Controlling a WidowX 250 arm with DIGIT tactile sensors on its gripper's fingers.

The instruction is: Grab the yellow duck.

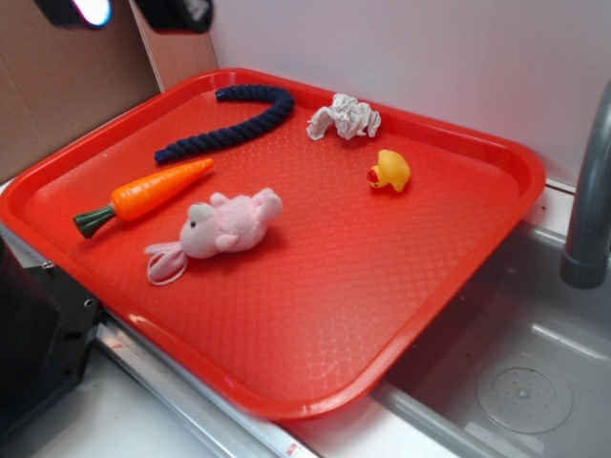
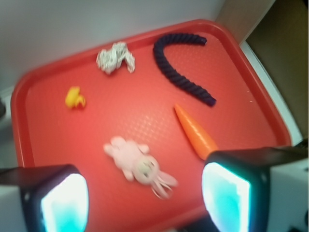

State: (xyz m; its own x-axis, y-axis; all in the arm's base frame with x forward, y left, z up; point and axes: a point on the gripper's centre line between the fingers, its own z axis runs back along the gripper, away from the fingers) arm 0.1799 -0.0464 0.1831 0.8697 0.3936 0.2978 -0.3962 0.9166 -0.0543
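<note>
The yellow duck lies on the red tray in the upper right of the exterior frame, just below a crumpled white cloth, well apart from the pink plush bunny. The gripper hangs above, jaws apparently spread and empty.

Exterior view is evenly and brightly lit from above, sharp across the red tray, with only short soft shadows thrown under the pink plush and yellow duck, and mild glare seen along the tray rim and the metal sink. Wrist view is softer overall: motion blur is noted on the plush and duck, and the two glowing fingertips at the bottom edge are blown out to cyan-white and out of focus. Back wall in the wrist view is washed out to pale grey, with detail lost toward the corners.
</note>
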